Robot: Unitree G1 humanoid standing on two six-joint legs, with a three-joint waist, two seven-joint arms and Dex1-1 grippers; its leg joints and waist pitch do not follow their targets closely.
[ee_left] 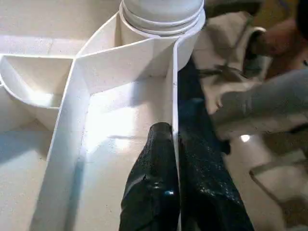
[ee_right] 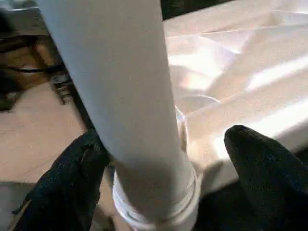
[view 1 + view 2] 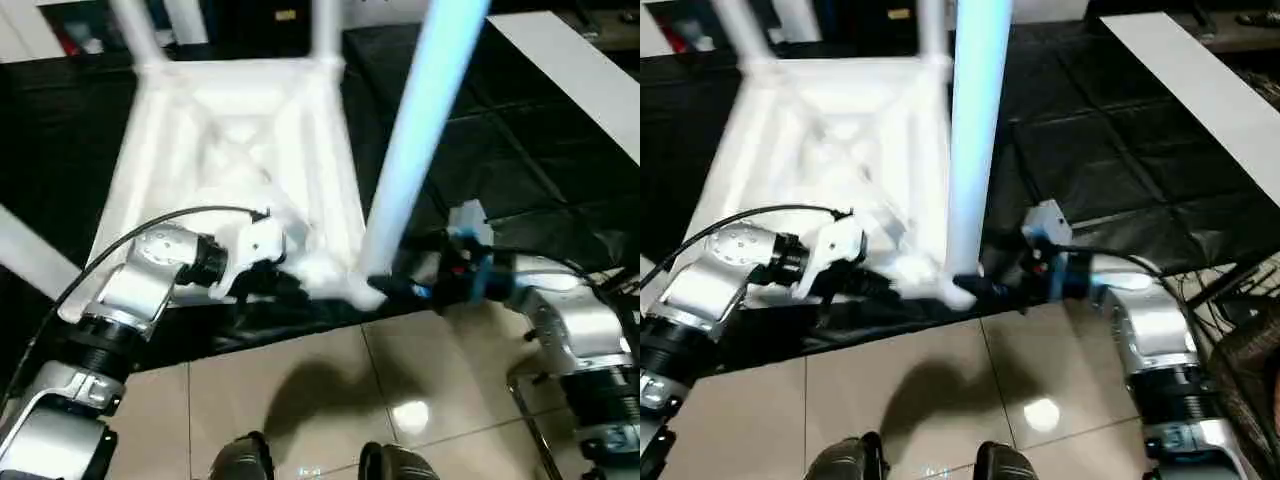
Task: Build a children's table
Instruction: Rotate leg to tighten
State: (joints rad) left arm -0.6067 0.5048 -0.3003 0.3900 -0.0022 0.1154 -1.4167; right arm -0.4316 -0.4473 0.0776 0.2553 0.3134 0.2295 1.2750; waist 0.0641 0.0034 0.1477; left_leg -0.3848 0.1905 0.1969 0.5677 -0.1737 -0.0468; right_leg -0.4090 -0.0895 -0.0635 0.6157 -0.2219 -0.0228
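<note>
The white plastic rectangular table top [image 3: 240, 150] lies ribbed underside up on the dark-covered work table [image 3: 1110, 150], with a long tapered white tube leg [image 3: 415, 140] standing in its near corner socket [image 1: 161, 19]. The left gripper [image 1: 175, 159] has its fingers clenched on the thin rim wall beside that socket. The right gripper [image 2: 168, 163] stands spread either side of the leg's base, apparently released, not gripping. The plastic looks light, stiff and slick; take the leg low, near the socket.

I think I am in a lab or workshop: beige glossy floor tiles [image 3: 330, 390], a black-covered work table [image 3: 1120, 150], loose cables [image 3: 1240, 290] beside me.
</note>
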